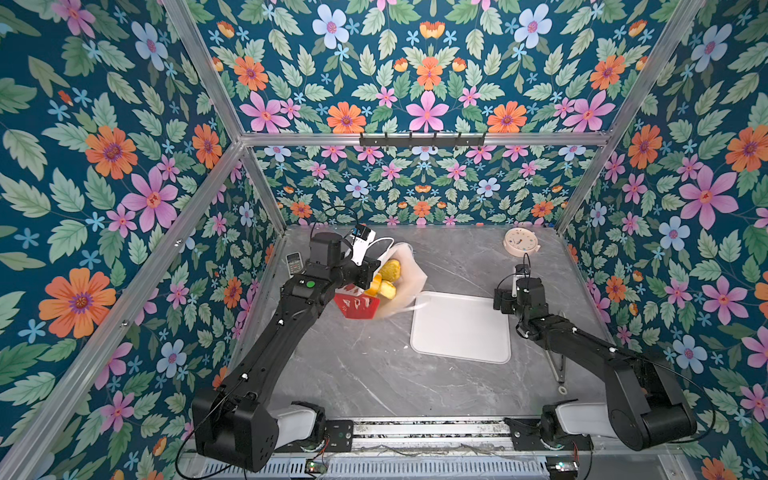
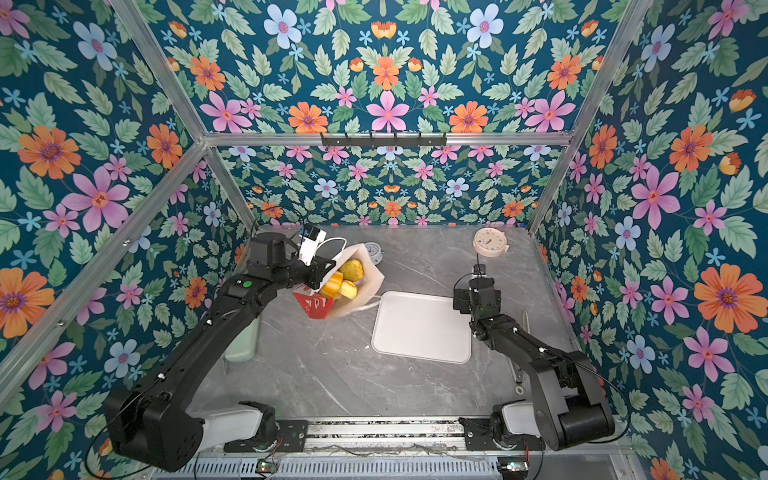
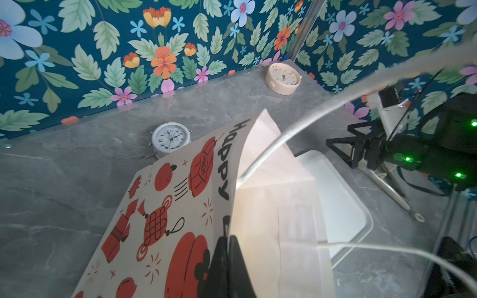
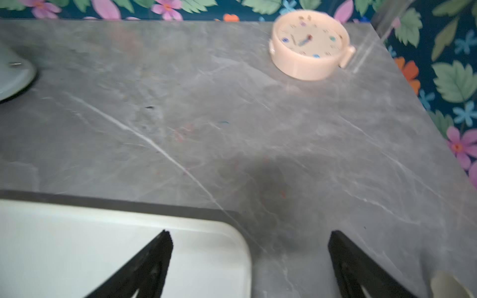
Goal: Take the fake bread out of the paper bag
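Tipping the paper bag to spill the fake bread looks like the step in hand. The bag sits at 10 o'clock of the white tray, tilted, with its red base toward 7 o'clock and its mouth toward 1 o'clock. Can't tell if the base touches the table. Yellow pieces crowd the mouth, all inside; none on tray.

To do it well: swing the mouth round to 4 o'clock over the tray, raise the base, don't loosen the pinch, mind the loose cord handles.

Pose: left arm reaches from 7 o'clock, wrist rolled, left gripper clamped on the bag wall near the rim. Right arm is bent, and the right gripper hangs over the tray's 2 o'clock corner, jaws wide and empty.
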### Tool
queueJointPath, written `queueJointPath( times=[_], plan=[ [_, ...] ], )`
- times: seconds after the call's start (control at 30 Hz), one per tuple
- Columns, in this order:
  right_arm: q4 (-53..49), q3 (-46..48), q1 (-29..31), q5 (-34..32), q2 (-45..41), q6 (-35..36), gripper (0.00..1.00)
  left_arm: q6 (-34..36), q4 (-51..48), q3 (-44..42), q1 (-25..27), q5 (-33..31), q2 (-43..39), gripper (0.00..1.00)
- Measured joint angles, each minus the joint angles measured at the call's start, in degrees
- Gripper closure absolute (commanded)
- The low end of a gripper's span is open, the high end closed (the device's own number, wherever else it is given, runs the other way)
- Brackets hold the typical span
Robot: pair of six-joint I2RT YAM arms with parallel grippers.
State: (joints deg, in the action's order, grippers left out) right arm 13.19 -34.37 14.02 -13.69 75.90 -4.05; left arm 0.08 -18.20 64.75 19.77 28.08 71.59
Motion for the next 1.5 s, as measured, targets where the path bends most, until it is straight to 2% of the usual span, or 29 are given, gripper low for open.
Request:
queueJointPath(
  times=[0.13,0.3,0.43,0.67,0.9,1.03,1.3,1.37,1.43,1.5],
  plan=[
    [-3.48,-2.73,1.25,0.02,-2.91,0.61,0.04,-2.95,1.81,-2.8,3.34,-1.31,-1.55,1.0],
    [-10.84,-6.03,1.36,-0.42,-4.85,-3.43,0.04,-6.29,7.5,-7.98,5.77,-3.82,-3.06,1.0],
    [-18.1,-7.61,1.27,-4.0,-4.79,-6.6,0.04,-9.31,12.41,-12.74,6.54,-6.08,-3.06,1.0],
    [-34.07,-8.9,-6.69,-4.44,-6.43,-15.58,0.05,-13.31,20.33,-17.25,7.3,-8.55,-0.15,1.0],
    [-45.38,-8.85,-12.5,-1.25,-7.91,-20.2,0.05,-14.86,25.14,-17.55,7.37,-7.41,1.33,1.0],
    [-49.88,-9.55,-13.68,1.05,-6.99,-21.0,0.05,-15.1,26.69,-17.35,7.39,-6.03,1.42,1.0],
    [-53.2,-11.98,-14.67,3.63,0.85,-20.11,0.07,-16.2,30.67,-19.21,7.43,-2.69,1.55,1.0],
    [-53.18,-13.35,-15.89,4.31,3.85,-19.76,0.09,-16.22,31.47,-19.78,7.43,-2.21,1.55,1.0],
    [-53.24,-14.45,-17.09,4.85,6.25,-19.69,0.15,-16.41,32.11,-20.24,7.43,-1.79,1.51,1.0],
    [-53.22,-15.45,-18.16,5.81,8.41,-19.39,0.31,-16.41,32.76,-20.81,7.43,-1.6,1.22,1.0]
  ],
)
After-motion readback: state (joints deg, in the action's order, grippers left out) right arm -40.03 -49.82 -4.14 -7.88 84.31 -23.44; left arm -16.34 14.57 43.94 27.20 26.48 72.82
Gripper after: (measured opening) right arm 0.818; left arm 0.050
